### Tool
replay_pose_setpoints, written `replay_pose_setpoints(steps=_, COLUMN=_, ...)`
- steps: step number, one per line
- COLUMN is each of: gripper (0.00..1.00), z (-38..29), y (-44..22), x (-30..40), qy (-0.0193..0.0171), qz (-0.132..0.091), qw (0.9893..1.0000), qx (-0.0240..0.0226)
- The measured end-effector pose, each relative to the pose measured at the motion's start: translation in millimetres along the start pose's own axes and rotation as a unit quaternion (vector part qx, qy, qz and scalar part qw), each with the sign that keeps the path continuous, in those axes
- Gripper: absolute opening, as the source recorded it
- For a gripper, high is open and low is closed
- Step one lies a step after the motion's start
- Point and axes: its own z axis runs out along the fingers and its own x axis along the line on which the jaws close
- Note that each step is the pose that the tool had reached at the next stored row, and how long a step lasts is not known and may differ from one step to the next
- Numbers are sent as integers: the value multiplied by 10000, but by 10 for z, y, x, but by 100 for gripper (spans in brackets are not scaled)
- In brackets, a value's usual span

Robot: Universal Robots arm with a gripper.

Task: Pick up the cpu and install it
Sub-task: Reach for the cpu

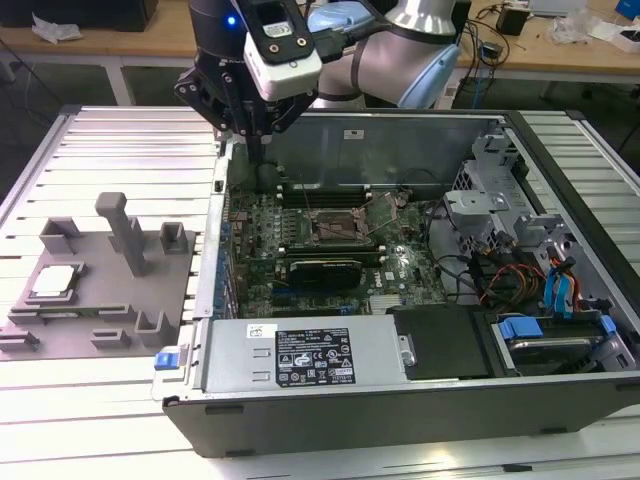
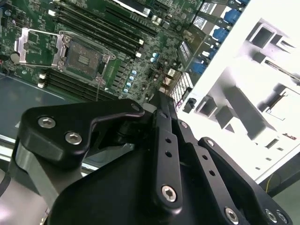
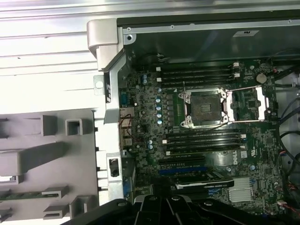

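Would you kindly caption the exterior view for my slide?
Gripper over the edge of the open computer case; cpu lying on the grey tray at the exterior view's left; socket open.

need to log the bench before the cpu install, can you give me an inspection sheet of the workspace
surface: slatted metal table carrying a grey tray and an open computer case.
job's things: cpu lies flat in the tray, untouched; socket on the motherboard is open and empty, its frame hinged back.
clutter: nothing seen.
grippers: gripper looks shut, holds nothing, hangs over the case wall nearest the tray, apart from the cpu.
cables: red, orange and blue cables inside the case at the exterior view's right.
surroundings: wooden benches behind, with small items on them.
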Motion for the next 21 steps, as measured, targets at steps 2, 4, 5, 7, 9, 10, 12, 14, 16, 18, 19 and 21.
replay_pose_setpoints(steps=2, gripper=11, z=-1, y=-3, x=46, qy=0, qz=0, qw=10000, qx=0)
replay_pose_setpoints(steps=4, gripper=11, z=-2, y=-6, x=80, qy=0, qz=0, qw=10000, qx=0)
replay_pose_setpoints(steps=5, gripper=11, z=-2, y=-7, x=94, qy=0, qz=-1, qw=10000, qx=0)
replay_pose_setpoints(steps=7, gripper=11, z=-3, y=-9, x=121, qy=0, qz=0, qw=10000, qx=0)
replay_pose_setpoints(steps=9, gripper=11, z=-4, y=-12, x=162, qy=0, qz=0, qw=10000, qx=0)
replay_pose_setpoints(steps=10, gripper=11, z=-4, y=-12, x=173, qy=0, qz=0, qw=10000, qx=0)
replay_pose_setpoints(steps=12, gripper=11, z=-5, y=-15, x=204, qy=-1, qz=0, qw=10000, qx=0)
replay_pose_setpoints(steps=14, gripper=11, z=-6, y=-17, x=241, qy=-1, qz=-1, qw=10000, qx=0)
replay_pose_setpoints(steps=16, gripper=11, z=-7, y=-19, x=271, qy=-2, qz=-1, qw=10000, qx=0)
replay_pose_setpoints(steps=18, gripper=11, z=-8, y=-23, x=325, qy=-3, qz=0, qw=10000, qx=0)
replay_pose_setpoints(steps=19, gripper=11, z=-9, y=-25, x=349, qy=-3, qz=0, qw=10000, qx=-1)
replay_pose_setpoints(steps=21, gripper=11, z=-10, y=-27, x=380, qy=-3, qz=0, qw=10000, qx=0)
